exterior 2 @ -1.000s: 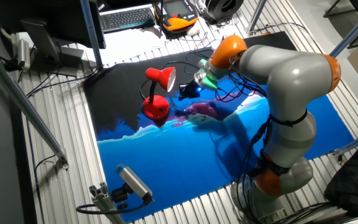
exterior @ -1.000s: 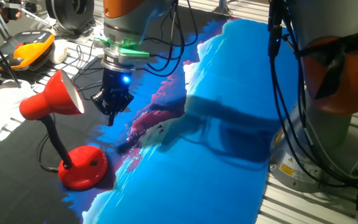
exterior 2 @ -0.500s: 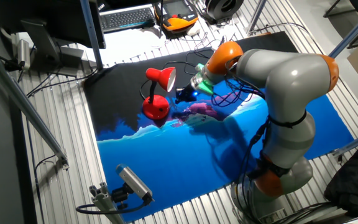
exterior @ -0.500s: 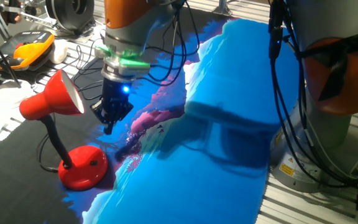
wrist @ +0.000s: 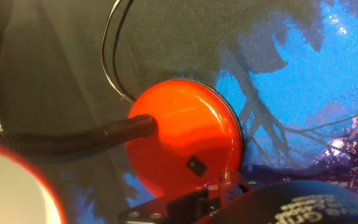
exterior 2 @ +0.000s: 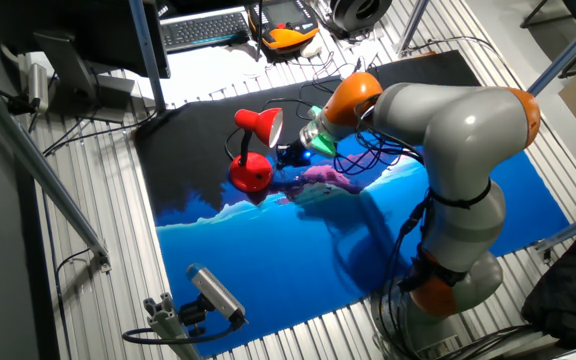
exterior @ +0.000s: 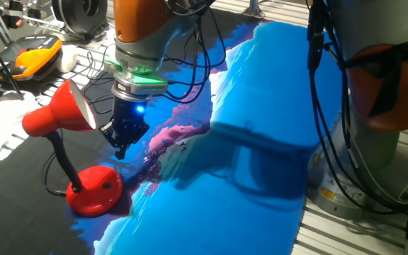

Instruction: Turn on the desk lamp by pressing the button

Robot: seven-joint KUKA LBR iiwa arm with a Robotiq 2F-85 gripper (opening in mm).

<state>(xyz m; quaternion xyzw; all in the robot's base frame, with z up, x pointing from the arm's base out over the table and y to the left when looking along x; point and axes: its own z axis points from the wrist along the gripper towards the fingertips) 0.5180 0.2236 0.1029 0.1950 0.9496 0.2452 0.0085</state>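
The red desk lamp stands on the black part of the mat, with its cone shade on a black bendy neck and its round red base. The tiny dark button sits on top of the base; it also shows in one fixed view. My gripper hangs pointing down, above and a little to the right of the base, beside the shade, touching nothing. Its fingertips meet in one point, so it is shut and empty. The other fixed view shows the gripper right of the lamp.
The lamp's black cord loops over the black cloth behind the base. A blue printed mat covers the table to the right. An orange-and-black gadget and cables lie at the back left. The arm's base stands at the right.
My gripper has moved left and slightly down, closer to the lamp's base. The lamp has not moved.
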